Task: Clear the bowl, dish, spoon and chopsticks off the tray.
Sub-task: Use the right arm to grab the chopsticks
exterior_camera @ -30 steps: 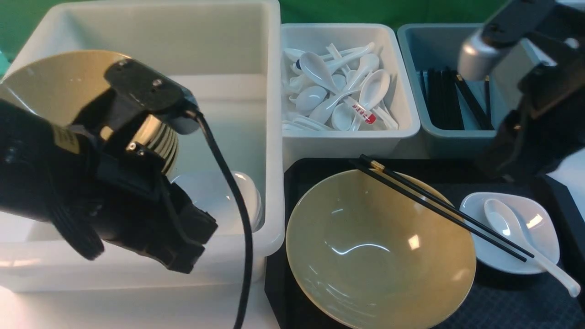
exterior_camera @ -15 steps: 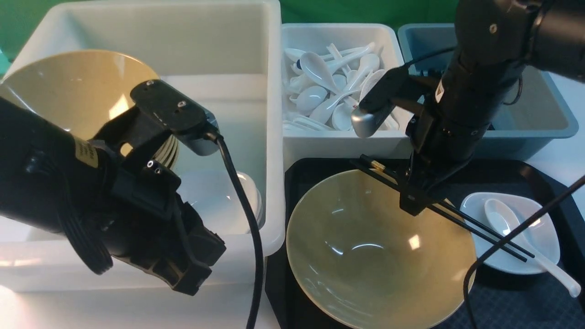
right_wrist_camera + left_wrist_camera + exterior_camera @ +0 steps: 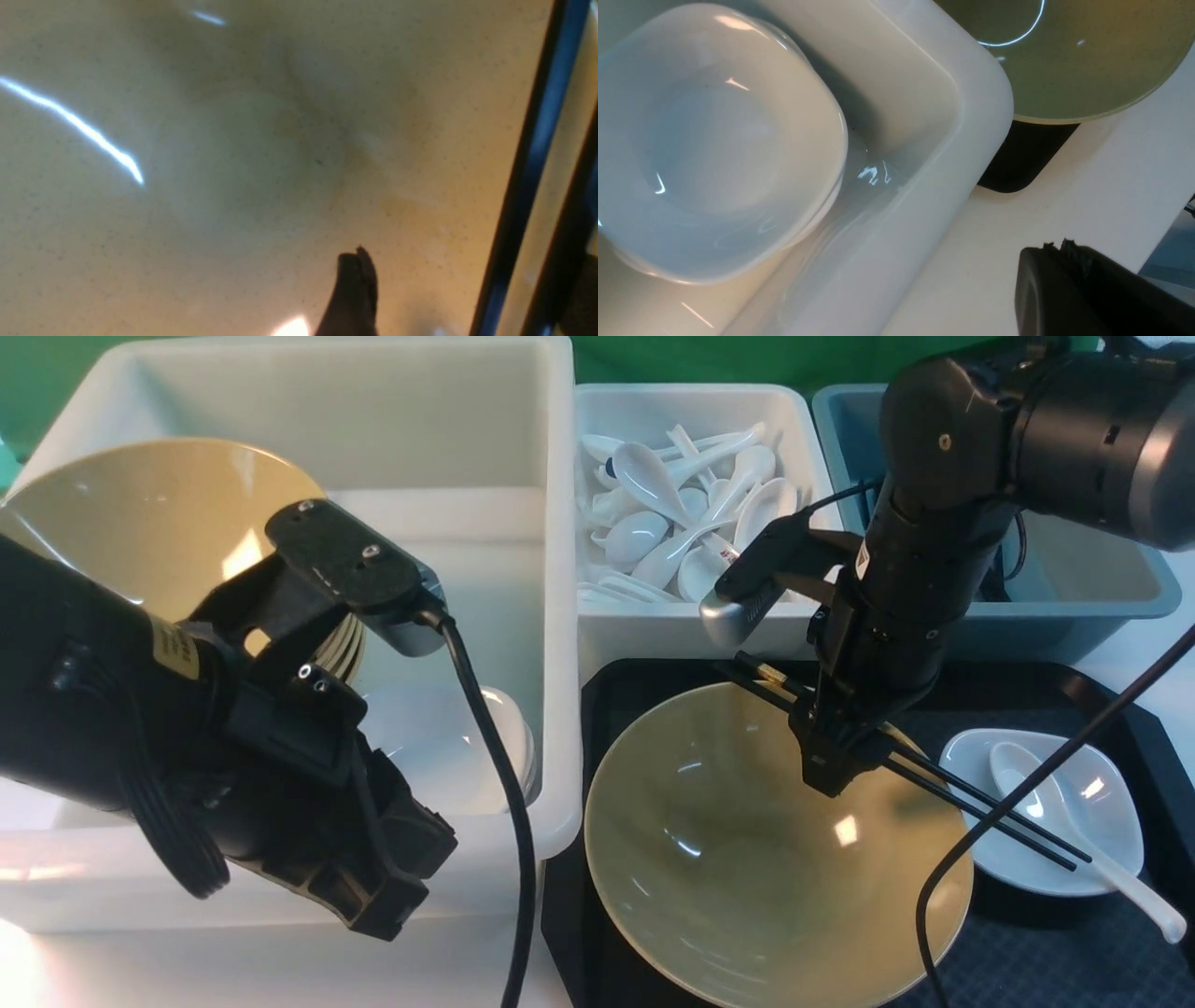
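- Bowls (image 3: 121,513) of tan colour stand stacked at the upper left, inside a big white tub (image 3: 551,523). White dishes (image 3: 509,737) are piled lower down in the same tub.
- The left arm (image 3: 112,709) is big and black and hides much of that tub. The left gripper (image 3: 378,896) sits at the lower left, over the tub's near wall. It is closed tight, and I can see nothing in it. It has hardly moved since half a second ago.
- A small white tub (image 3: 803,602) full of white spoons (image 3: 644,476) is at the top middle. A grey-blue tub (image 3: 1111,597) is at the top right, partly behind the right arm.
- The tray (image 3: 1046,961) fills the lower right. The bowl (image 3: 747,868) sits on its left part.
- The chopsticks (image 3: 990,803) lie slanted, from the bowl's far rim down to the dish (image 3: 1116,803) at the right.
- The right gripper (image 3: 834,761) points down over the bowl's upper right part, right at the chopsticks. Its fingers are spread apart, one on each side of the chopsticks as far as I can tell, and they do not squeeze them.
- A second ago this arm was up in the top right corner. It has come down to the chopsticks, a bit further left than half a second ago.
- The spoon (image 3: 1022,779) lies in the dish, its handle poking out to the lower right. A thin black cable (image 3: 1134,686) crosses in front of the dish.
- The bowl, chopsticks, dish and spoon lie where they lay before.
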Motion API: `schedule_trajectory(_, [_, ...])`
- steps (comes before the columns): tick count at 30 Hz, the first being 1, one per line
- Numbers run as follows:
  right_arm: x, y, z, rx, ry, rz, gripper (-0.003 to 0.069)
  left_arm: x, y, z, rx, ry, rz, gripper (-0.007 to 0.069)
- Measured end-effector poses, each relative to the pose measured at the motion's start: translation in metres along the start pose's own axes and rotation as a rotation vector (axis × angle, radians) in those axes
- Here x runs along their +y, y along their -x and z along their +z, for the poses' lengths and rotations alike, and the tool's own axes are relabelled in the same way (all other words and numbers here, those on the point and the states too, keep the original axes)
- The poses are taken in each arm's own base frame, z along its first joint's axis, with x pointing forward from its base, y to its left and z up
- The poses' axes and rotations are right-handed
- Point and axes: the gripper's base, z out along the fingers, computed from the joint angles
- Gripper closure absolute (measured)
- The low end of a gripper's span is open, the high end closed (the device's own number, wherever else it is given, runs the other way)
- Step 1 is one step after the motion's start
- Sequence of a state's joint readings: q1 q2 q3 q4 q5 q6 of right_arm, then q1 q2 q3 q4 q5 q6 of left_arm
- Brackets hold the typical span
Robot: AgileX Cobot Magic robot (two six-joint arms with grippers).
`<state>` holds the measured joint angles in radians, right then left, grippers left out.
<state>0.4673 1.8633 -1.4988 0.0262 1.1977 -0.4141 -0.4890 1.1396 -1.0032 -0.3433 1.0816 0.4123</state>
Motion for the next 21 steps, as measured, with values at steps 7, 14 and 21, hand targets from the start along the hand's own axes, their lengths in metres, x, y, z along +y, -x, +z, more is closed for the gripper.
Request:
schedule_trajectory(7, [-0.0005,0.0010,0.0019,-0.002,-0.001,0.019,0.0163,0.0007,0.0000,0.0000,-0.001,0.008,0.004,0.0633])
schedule_trajectory(14, [-0.0029,0.0010,0.0019,-0.003,-0.027,0.031,0.0480,0.0009,0.0000,0.0000,0.000,0.009,0.005,0.0633])
schedule_trajectory(21, [-0.0049,0.0007,-0.0026,0.007,-0.048,0.059,0.0510,0.0010,-0.0001,0.0000,0.001,0.011,0.006,0.0633])
